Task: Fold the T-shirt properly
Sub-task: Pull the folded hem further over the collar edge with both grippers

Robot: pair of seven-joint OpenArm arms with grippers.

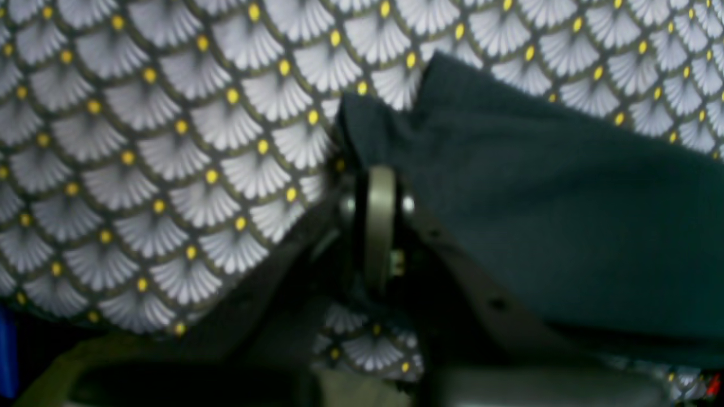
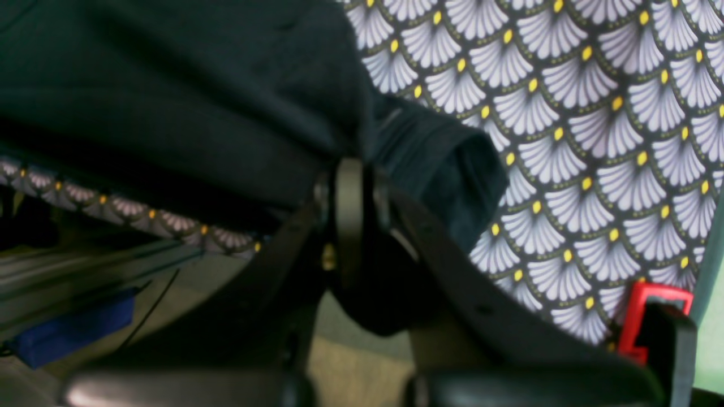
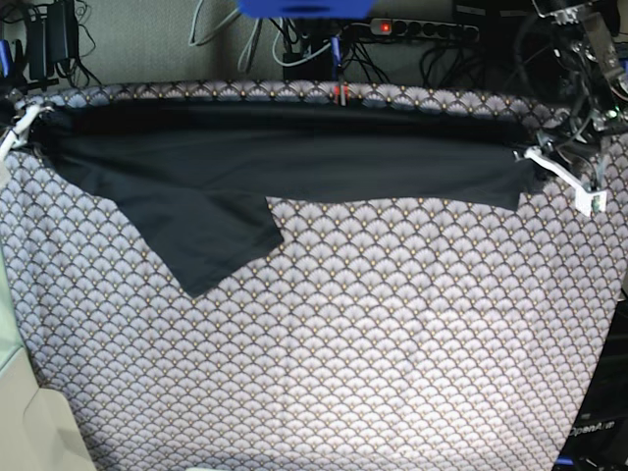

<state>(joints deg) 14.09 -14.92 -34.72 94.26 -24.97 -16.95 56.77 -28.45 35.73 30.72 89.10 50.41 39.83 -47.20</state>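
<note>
Base view shows the T-shirt [image 3: 285, 162] stretched across the top of the frame, one sleeve hanging lower left. We have the left gripper [image 3: 538, 162] and right gripper [image 3: 27, 123] clenched on its ends; next we judge a forward fold over the cloth [image 3: 373, 334].

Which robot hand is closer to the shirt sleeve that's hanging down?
The right gripper, at the base view's left edge. The sleeve of the T-shirt droops near it; the left gripper holds the far end.

Lab bench setup: patterned tablecloth [image 3: 324, 334]; tangled cables [image 3: 294, 44] and power strip [image 3: 422, 29] along far edge.
</note>
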